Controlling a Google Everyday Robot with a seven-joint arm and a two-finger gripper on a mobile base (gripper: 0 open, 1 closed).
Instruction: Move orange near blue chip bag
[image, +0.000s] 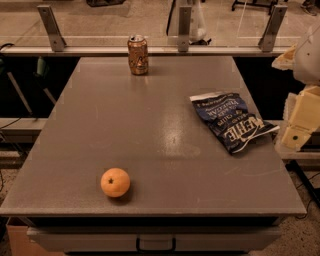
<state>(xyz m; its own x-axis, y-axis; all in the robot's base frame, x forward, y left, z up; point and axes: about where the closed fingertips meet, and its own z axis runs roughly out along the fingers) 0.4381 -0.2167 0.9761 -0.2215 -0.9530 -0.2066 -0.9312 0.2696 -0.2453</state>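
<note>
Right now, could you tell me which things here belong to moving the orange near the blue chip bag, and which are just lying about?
Part of the job:
orange, front left of the table
blue chip bag, right side
gripper, beyond the table's right edge

Just lying about:
drink can, far edge

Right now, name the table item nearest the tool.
The blue Kettle chip bag, flat at the right side, next to the tool beyond the table edge; the orange and drink can sit farther left.
</note>
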